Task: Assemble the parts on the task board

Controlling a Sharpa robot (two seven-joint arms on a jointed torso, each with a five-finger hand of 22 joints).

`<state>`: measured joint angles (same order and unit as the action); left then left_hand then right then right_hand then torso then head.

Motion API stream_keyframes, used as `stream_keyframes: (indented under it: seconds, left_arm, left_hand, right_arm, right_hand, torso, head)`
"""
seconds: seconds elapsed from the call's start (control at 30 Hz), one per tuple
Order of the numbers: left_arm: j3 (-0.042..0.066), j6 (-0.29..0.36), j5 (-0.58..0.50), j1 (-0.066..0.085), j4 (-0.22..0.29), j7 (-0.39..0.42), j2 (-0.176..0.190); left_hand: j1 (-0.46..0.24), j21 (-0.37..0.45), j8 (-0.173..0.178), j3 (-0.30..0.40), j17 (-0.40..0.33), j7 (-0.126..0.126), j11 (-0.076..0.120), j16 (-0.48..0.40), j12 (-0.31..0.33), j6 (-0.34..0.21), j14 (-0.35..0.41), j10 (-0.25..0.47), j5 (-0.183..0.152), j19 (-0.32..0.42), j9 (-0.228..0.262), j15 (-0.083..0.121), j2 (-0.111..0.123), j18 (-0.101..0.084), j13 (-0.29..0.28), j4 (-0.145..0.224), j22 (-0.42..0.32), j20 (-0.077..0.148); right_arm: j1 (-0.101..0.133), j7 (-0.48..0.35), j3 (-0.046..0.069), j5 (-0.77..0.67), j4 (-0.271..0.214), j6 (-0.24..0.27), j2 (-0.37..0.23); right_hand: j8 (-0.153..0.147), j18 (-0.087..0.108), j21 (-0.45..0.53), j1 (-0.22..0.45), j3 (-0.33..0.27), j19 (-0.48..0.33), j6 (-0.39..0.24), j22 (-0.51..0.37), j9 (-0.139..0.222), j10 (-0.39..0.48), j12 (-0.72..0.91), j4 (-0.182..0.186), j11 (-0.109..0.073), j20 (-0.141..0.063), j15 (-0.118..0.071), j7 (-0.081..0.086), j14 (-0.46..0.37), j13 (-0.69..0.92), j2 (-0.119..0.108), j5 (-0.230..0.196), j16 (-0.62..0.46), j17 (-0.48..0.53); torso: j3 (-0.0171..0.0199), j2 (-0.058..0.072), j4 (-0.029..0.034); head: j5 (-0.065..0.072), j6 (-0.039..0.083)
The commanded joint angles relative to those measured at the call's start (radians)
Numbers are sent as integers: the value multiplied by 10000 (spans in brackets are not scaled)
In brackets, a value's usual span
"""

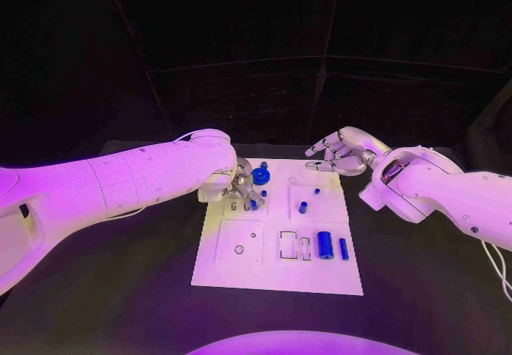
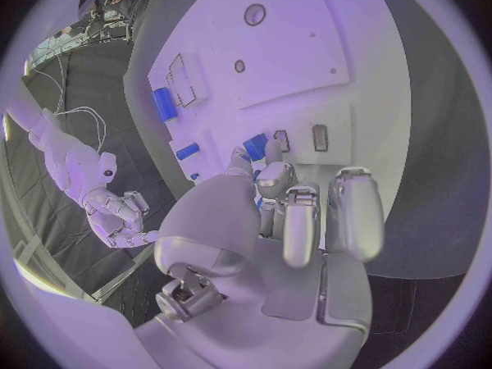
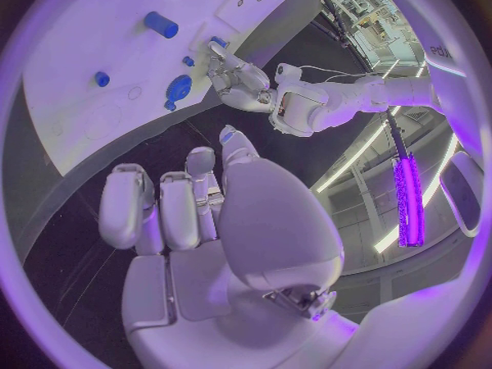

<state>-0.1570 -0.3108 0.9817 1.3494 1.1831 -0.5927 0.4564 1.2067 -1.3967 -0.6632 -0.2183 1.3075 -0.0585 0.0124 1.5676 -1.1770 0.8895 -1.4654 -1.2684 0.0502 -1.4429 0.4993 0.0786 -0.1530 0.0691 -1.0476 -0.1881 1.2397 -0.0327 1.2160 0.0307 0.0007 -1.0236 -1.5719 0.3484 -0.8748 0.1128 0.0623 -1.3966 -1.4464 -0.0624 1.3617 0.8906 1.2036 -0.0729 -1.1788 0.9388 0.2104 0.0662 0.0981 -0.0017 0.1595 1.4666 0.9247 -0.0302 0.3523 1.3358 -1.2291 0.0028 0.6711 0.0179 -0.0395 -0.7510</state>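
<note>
Reaching left hand [image 1: 237,186] (over task board [image 1: 280,274]).

Parts [image 1: 324,245] on task board [image 1: 320,281]

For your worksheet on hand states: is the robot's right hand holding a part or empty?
Empty. The right hand hovers at the board's far right corner with curled fingers, nothing between them.

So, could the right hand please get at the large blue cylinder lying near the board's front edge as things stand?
Probably yes: the right hand hovers empty at the white board's far edge, and nothing covers the large blue cylinder.
</note>
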Motion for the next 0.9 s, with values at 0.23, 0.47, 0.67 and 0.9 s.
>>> stream_keyframes:
  seconds: [0.23,0.47,0.67,0.9]
  left_arm:
    - [1,209,-32,5,37,302,51]
    - [2,317,-130,-10,183,435,150]
    - [2,664,-161,-24,404,500,356]
    - [2,1456,-164,-55,891,564,789]
  left_hand:
    - [1449,46,46,1021,2633,129,122,32,144,-235,-1054,151,-6,41,60,47,-404,-38,29,1115,57,44]
    - [2244,1,234,2035,2633,111,120,32,335,-382,-1054,228,-10,16,20,66,-535,-60,120,1956,156,93]
    - [1627,-14,331,3310,2633,46,49,32,447,-335,-1054,139,-49,20,69,6,-147,-66,157,2394,212,26]
    - [783,-36,322,4884,2633,36,52,32,382,-275,-1054,-16,-52,2,191,3,384,-67,32,2739,280,28]
  right_arm:
    - [20,-8,8,-18,31,-91,34]
    - [20,-4,7,-18,78,-99,48]
    - [19,0,7,-80,116,-104,69]
    - [19,-4,7,-100,153,-102,83]
  right_hand:
    - [53,156,58,-82,-9,-58,-49,-19,-2,49,-66,-35,3,5,-92,-18,311,-8,39,67,-33,19]
    - [54,161,70,-91,-6,-70,-52,-40,-1,58,-79,-37,4,5,-93,-17,308,-22,43,88,-46,35]
    - [54,161,70,-91,-6,-71,-52,-41,-1,58,-80,-37,4,5,-93,-17,307,-23,43,89,-46,35]
    - [55,163,75,-91,-7,-75,-55,-50,0,58,-81,-35,5,4,-92,-16,305,-23,46,103,-56,47]
  torso:
    - [1,1,2]
    - [1,3,10]
    - [3,4,14]
    - [20,8,9]
  head:
    - [4,-42]
    - [15,-70]
    - [14,-82]
    - [-14,-79]
